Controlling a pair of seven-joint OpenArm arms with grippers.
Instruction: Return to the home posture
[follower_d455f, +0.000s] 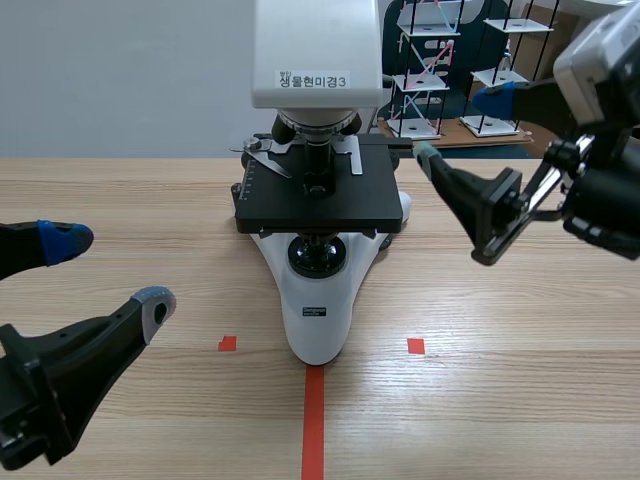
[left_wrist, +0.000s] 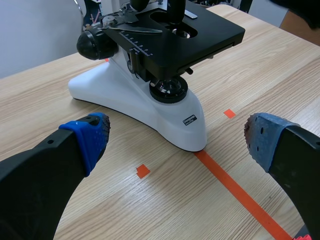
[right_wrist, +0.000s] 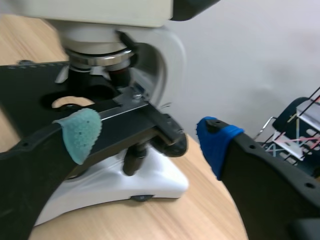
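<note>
A white microscope (follower_d455f: 315, 310) with a black stage (follower_d455f: 315, 195) stands at the table's middle, its base on the orange-red line. My left gripper (follower_d455f: 108, 270) hovers low at the near left, open and empty. In the left wrist view the microscope base (left_wrist: 150, 107) lies ahead of the open left gripper (left_wrist: 177, 137), well clear of its blue pads (left_wrist: 92, 137). My right gripper (follower_d455f: 462, 125) is raised at the right, open, close to the stage's right rear corner. In the right wrist view the stage edge (right_wrist: 125, 117) lies just ahead of the right gripper (right_wrist: 145, 135).
Wire racks (follower_d455f: 425, 70) with white shelves stand on a brown surface behind the table at the back right. Small orange-red squares (follower_d455f: 227, 343) mark the wood either side of the tape line (follower_d455f: 314, 425). Bare tabletop (follower_d455f: 520, 400) lies near right.
</note>
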